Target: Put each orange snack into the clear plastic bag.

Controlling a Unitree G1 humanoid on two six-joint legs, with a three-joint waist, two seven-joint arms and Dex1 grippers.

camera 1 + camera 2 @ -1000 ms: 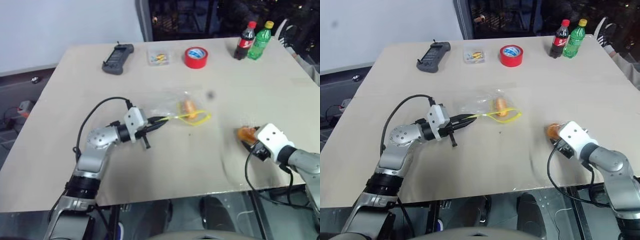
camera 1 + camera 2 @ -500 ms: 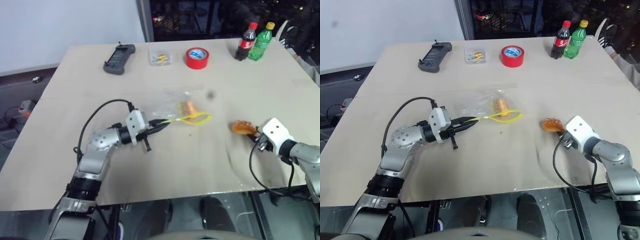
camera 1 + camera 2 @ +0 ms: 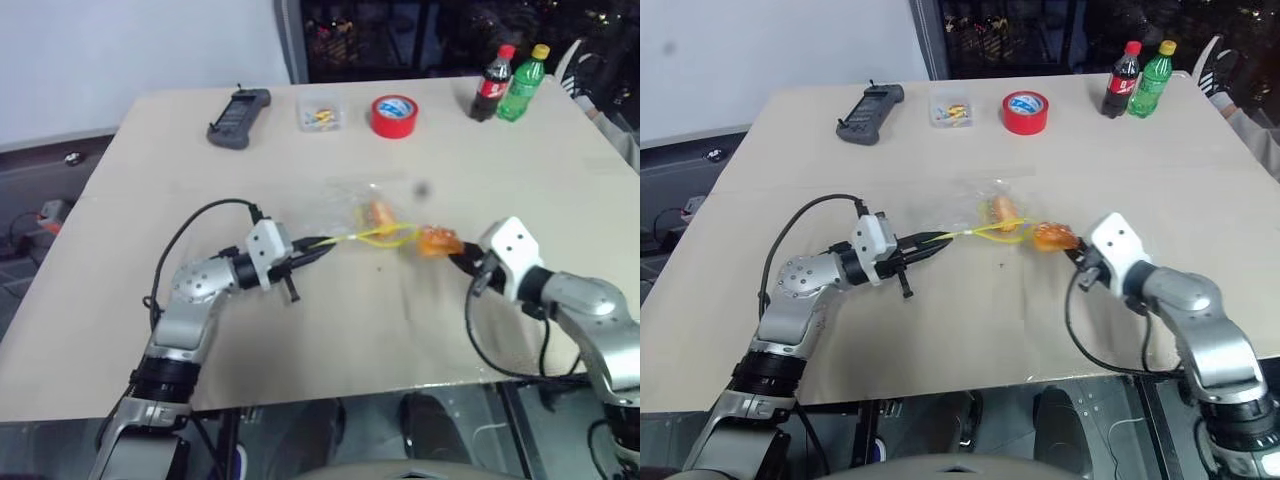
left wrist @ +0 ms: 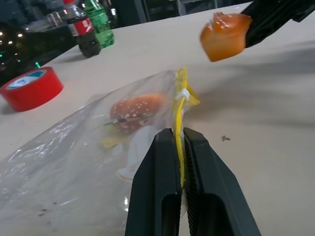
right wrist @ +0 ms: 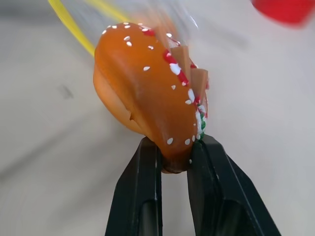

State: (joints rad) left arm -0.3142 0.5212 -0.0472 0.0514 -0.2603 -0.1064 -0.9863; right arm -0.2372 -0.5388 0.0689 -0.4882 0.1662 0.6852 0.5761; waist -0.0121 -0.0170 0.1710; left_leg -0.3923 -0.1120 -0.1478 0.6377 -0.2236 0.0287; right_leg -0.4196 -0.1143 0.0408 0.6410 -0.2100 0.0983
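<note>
The clear plastic bag [image 3: 350, 205] lies mid-table, its yellow zip strip [image 3: 385, 236] held up. My left gripper [image 3: 318, 246] is shut on that strip [image 4: 179, 129]. One orange snack [image 3: 378, 213] sits inside the bag [image 4: 134, 113]. My right gripper [image 3: 456, 256] is shut on a second orange snack [image 3: 437, 241], a small bun-like piece [image 5: 147, 93], and holds it above the table just right of the bag's mouth. That held snack [image 4: 224, 35] also hangs beyond the bag in the left wrist view.
At the table's far edge stand a black handset [image 3: 236, 118], a small clear box of coloured bits [image 3: 320, 114], a red tape roll [image 3: 393, 115], a cola bottle [image 3: 490, 84] and a green bottle [image 3: 522, 82].
My right gripper closed on the orange snack at the right, lifted it and carried it left to the bag's mouth. The left gripper kept still on the zip strip.
</note>
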